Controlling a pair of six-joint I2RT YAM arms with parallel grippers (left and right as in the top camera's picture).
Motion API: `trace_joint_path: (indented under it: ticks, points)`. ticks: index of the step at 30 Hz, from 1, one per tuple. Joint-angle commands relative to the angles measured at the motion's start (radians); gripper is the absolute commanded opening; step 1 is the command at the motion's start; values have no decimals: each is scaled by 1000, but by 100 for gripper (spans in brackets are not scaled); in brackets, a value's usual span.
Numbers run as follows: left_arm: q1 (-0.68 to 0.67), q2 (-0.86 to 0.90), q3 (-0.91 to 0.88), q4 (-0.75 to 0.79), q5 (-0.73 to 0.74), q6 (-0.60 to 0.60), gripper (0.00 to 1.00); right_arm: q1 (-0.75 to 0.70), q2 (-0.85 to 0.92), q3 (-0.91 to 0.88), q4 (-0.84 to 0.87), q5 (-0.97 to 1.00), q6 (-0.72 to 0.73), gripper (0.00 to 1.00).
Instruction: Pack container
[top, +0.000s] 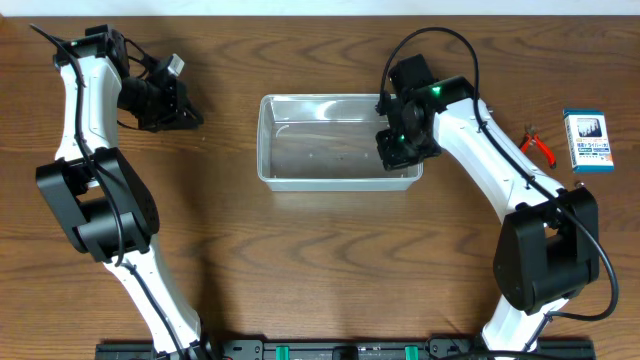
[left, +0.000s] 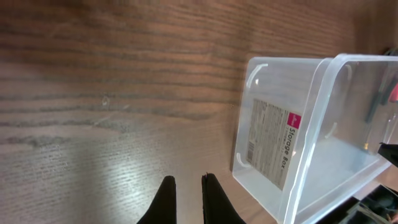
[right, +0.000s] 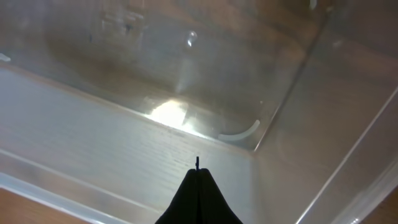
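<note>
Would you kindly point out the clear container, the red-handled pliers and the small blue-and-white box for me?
clear container (top: 330, 182): overhead view, on its near wall.
red-handled pliers (top: 540, 149): overhead view, on a red handle.
blue-and-white box (top: 588, 141): overhead view, middle of its printed face.

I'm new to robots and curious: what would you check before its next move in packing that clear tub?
1. Container upright, top open: ok.
2. Room inside it: ok, looks empty.
3. Right pincer empty: ok, shut over the container's right end.
4. Left pincer clear of container: ok, shut above the table.
5. Red-handled pliers and printed box packed: not ok, both lie outside.
</note>
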Motion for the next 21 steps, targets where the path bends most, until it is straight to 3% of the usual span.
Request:
trace_joint_path:
  ticks: [1,12,21]
  points:
    - [4,-30,21,9,-12,2,6,2,-18,44,2,2,14,1]
    - [21,-30,21,47,-173,-6,6,-33,-18,357,-50,126,14,1]
    - [88,-30,21,46,-173,-36,7,-129,-39,663,-288,299,15,2]
